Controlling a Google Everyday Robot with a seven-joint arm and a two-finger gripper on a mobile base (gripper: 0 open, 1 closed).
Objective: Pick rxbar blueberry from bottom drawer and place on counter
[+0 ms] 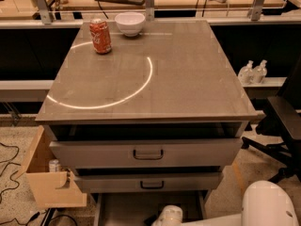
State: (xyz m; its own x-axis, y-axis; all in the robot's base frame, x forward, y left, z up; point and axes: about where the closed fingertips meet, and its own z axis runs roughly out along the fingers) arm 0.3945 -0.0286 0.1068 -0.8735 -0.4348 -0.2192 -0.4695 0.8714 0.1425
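Red soda can (100, 36) beside white bowl (130, 23); cardboard box (47, 185) on floor

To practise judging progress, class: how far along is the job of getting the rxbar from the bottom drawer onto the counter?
Done: the bottom drawer stands open. In hand: the white arm is low at the drawer; the gripper is out of view. Left: no bar shows on the counter, which holds a red can and a bowl.

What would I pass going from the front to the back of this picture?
The robot's hand low in the bottom drawer → lower drawer front → upper drawer front → counter → red soda can → white bowl.
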